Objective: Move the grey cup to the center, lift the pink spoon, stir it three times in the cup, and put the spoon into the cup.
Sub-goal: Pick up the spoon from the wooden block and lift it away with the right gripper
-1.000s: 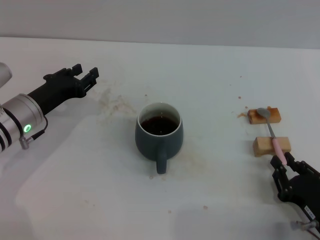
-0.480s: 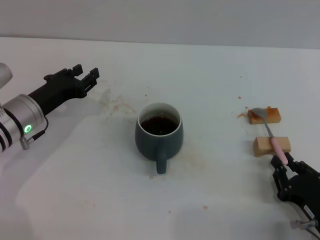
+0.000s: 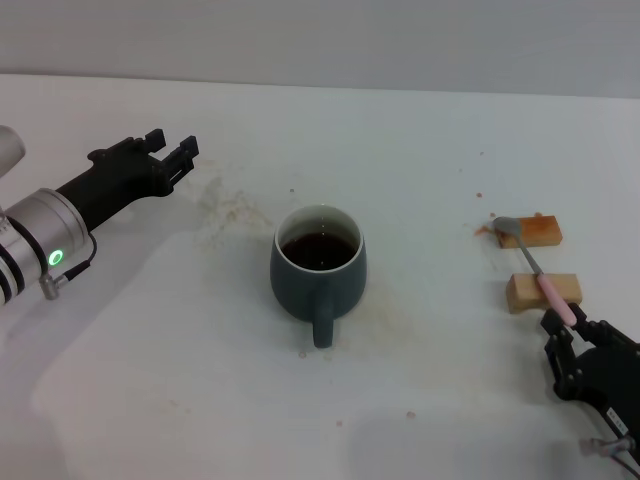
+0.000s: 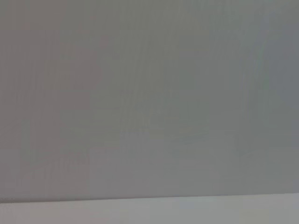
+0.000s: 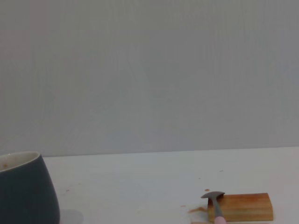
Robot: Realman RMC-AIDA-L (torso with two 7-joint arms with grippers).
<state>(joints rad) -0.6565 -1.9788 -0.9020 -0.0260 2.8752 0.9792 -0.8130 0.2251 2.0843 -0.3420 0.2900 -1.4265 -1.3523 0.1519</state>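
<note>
A white table (image 3: 420, 130) fills nearly the whole head view, lit softly and evenly, with faint brownish stains (image 3: 228, 208) toward ten o'clock of its middle. Along twelve o'clock its far edge meets a plain pale grey wall (image 3: 330, 40), bare and unmarked.

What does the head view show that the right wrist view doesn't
Only the head view shows the left gripper held over the table's left side, the right gripper at the pink spoon's handle end, the nearer wooden block and the dark liquid. Both views show the grey wall behind the table. Both show the grey cup, the spoon's bowl and the farther wooden block.
</note>
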